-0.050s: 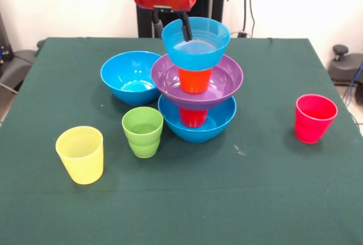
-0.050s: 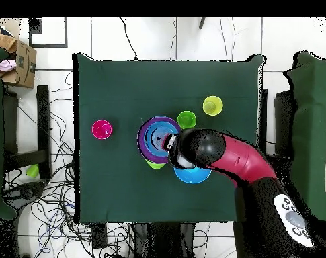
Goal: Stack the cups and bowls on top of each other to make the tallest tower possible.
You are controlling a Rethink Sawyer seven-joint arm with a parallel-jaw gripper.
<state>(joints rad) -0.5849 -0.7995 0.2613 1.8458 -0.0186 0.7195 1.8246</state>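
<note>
Left to right on the green table (image 1: 272,199): yellow cup (image 1: 80,155); green cup (image 1: 142,131); loose blue bowl (image 1: 130,77); the tower (image 1: 197,80), mid-table, stacking large blue bowl (image 1: 198,121), red cup (image 1: 193,117), purple bowl (image 1: 218,89), orange cup (image 1: 194,80), small blue bowl (image 1: 199,46); another green cup behind the tower; pink-red cup (image 1: 314,118) far right. Gripper (image 1: 170,24) straddles the top bowl's far rim, one finger (image 1: 185,28) inside; it is open, not clamping.

A 5-piece tower (image 1: 197,86) stands mid-table; 4 cups (image 1: 80,155) and 1 blue bowl (image 1: 130,77) stand loose.
</note>
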